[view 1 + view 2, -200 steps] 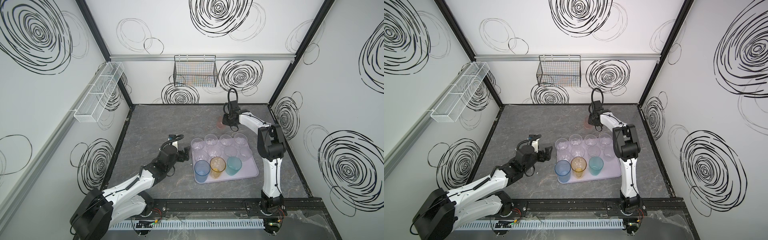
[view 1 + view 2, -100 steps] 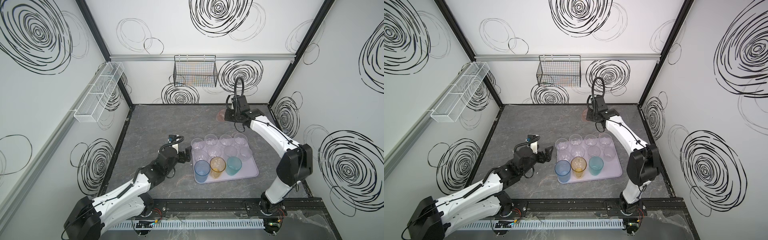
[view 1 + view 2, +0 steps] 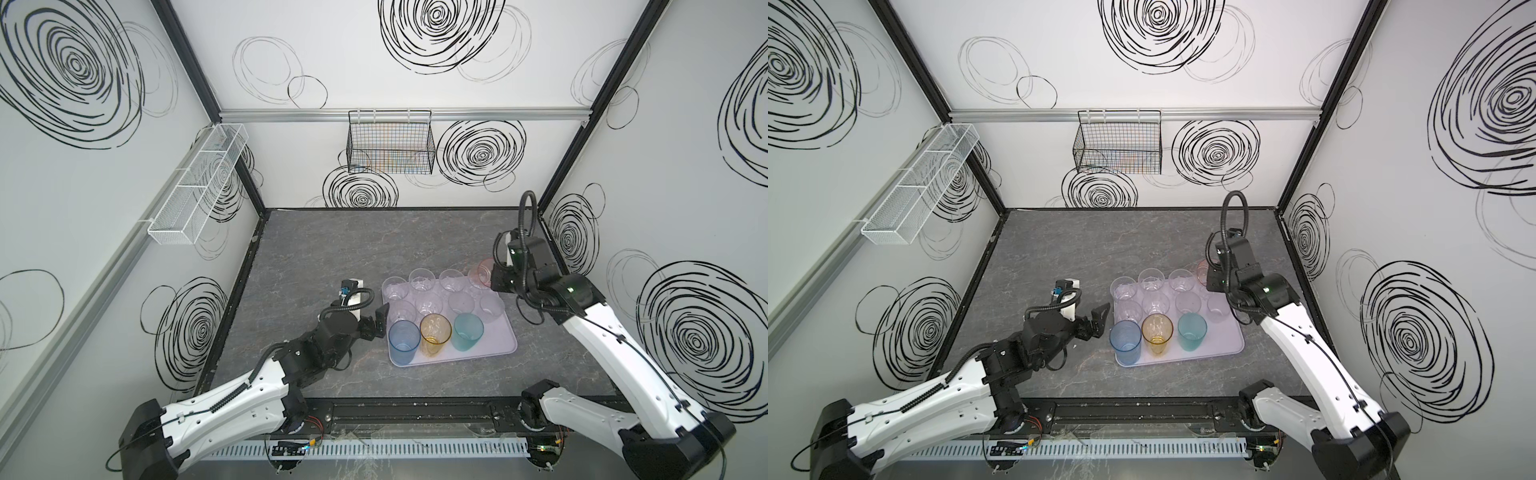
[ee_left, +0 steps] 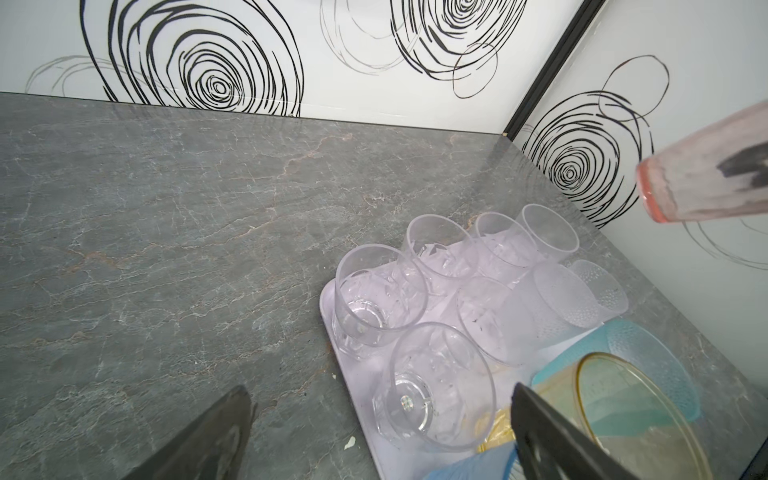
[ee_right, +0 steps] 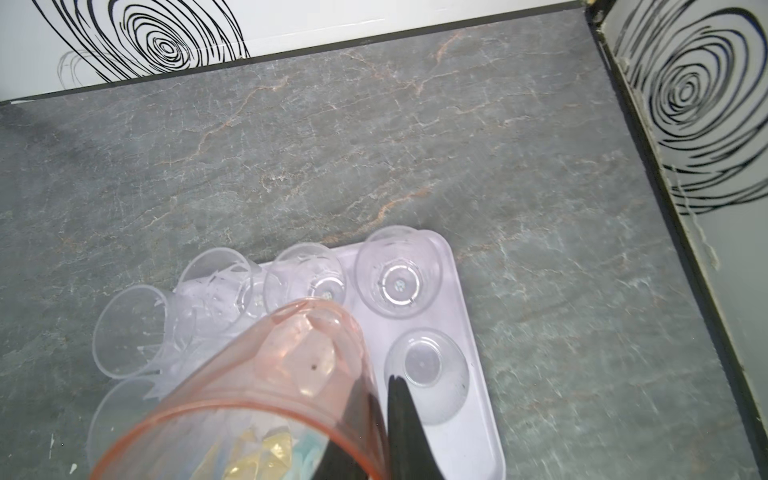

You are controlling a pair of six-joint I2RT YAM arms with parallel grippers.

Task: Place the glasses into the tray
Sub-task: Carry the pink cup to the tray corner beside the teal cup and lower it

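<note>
**Top views:** In both top views the pink glass (image 3: 481, 271) is carried aloft by the right gripper (image 3: 493, 277) over the 1 o'clock corner of the tray (image 3: 500, 341), above the tumblers standing there. The clear glasses (image 3: 428, 302) are ranked in two rows on the 12 o'clock side. The blue glass (image 3: 403, 341), amber glass (image 3: 435, 334) and teal glass (image 3: 467, 331) are lined along the 6 o'clock edge. The one bare spot, at 5 o'clock beside the teal glass, is judged to be meant for the pink one. The left gripper (image 3: 1096, 321) is held low over the tabletop (image 3: 1059, 257) at the tray's 9 o'clock, jaws spread wide and empty, probably to leave the carrying path free.

**Left wrist view:** The pink glass (image 4: 698, 178) is shown tilted in the air, well apart from the tray (image 4: 351, 374).

**Right wrist view:** The wall of the pink glass (image 5: 266, 395) is pinched near the rim, one finger (image 5: 409, 436) outside and one inside, the jaws pressed almost together. Its long axis runs away from the wrist, base towards the tray (image 5: 467, 436) and mouth towards the camera. This lean, it is judged, must be righted before the glass is set down.
</note>
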